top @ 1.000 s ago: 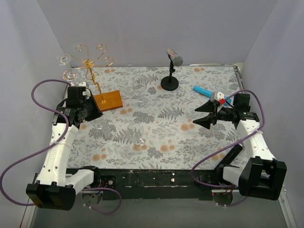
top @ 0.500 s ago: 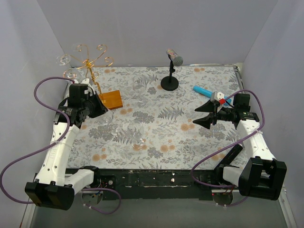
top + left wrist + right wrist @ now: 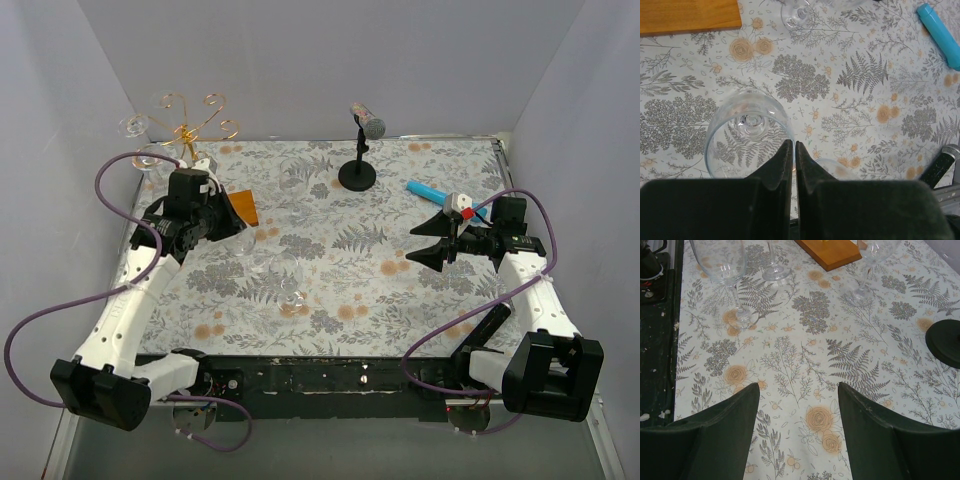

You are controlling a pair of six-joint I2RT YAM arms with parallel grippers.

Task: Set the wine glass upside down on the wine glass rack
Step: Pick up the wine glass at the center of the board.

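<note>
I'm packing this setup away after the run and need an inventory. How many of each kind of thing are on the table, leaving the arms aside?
Wine glass rack: 1
Wine glasses hanging on it: 2
Wine glasses standing on the table: 2
Wine glass held in the left gripper: 1
Microphone on its stand: 1
Blue cylinder: 1
Black microphone lying at the front right: 1
Total: 9
</note>
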